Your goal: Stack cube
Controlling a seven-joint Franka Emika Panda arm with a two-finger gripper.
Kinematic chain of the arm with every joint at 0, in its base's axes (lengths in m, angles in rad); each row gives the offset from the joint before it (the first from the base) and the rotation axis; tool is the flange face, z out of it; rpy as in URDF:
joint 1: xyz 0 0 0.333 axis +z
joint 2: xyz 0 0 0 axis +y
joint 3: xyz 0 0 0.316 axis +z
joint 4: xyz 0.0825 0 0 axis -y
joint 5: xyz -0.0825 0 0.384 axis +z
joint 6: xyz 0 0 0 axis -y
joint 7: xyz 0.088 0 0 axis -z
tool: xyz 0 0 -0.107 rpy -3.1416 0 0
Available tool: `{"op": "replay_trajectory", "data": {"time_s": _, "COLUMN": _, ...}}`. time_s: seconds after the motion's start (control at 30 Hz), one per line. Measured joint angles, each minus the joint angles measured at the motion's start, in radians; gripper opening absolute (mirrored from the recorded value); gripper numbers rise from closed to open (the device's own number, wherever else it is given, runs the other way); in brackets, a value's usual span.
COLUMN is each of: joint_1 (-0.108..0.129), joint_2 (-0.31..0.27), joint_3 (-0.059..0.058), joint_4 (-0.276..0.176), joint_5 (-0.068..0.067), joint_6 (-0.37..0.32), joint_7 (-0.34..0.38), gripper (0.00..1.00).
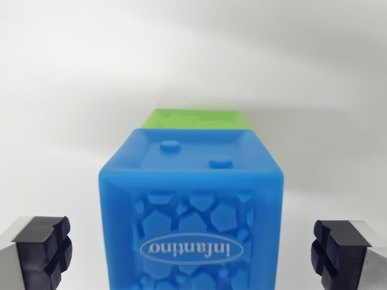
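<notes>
The jaws are spread wide, released, either side of the blue cube (191,211); a green cube (195,118) is seen behind.

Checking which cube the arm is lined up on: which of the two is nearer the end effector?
The blue cube. It fills the space between the open end effector fingers; the green cube only peeks out behind it.

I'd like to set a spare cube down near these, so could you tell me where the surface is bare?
Bare white surface lies on the wrist view's left of the blue cube and on its right, and beyond the green cube behind it. The centre is crowded: the cubes fill it, and the open gripper has a finger on each side of the blue cube.
</notes>
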Motion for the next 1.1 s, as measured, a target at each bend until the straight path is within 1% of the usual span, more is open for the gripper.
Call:
{"op": "replay_trajectory", "data": {"time_s": 0.4, "joint_1": 0.0, "joint_2": -0.07, "joint_3": 0.001, "joint_4": -0.004, "joint_5": 0.002, "joint_6": -0.065, "joint_7": -0.001, "gripper": 1.0}}
{"op": "replay_trajectory", "data": {"time_s": 0.63, "joint_1": 0.0, "joint_2": -0.118, "joint_3": 0.002, "joint_4": -0.003, "joint_5": 0.004, "joint_6": -0.114, "joint_7": -0.002, "gripper": 1.0}}
{"op": "replay_trajectory", "data": {"time_s": 1.1, "joint_1": 0.0, "joint_2": -0.206, "joint_3": 0.002, "joint_4": 0.028, "joint_5": 0.008, "joint_6": -0.232, "joint_7": -0.004, "gripper": 1.0}}
